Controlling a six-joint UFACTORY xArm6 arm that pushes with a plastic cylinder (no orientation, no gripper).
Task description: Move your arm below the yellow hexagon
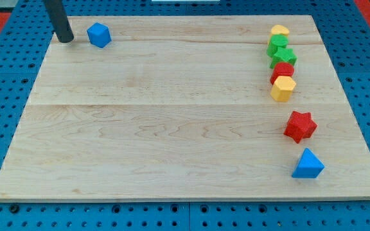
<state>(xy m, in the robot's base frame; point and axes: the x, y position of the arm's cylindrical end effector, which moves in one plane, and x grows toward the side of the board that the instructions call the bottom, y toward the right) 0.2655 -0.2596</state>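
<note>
The yellow hexagon (283, 88) lies at the view's right, at the lower end of a tight column of blocks. My tip (65, 40) rests on the board at the view's top left corner, far left of the hexagon and just left of a blue block (99, 34). Above the hexagon in the column sit a red block (282, 71), a green star (284, 56), a green block (277, 44) and a yellow heart-like block (279, 31).
A red star (300, 126) lies below the hexagon at the view's right, and a blue triangle (308, 164) lies below that near the lower right corner. The wooden board (159, 115) sits on a blue pegboard surface.
</note>
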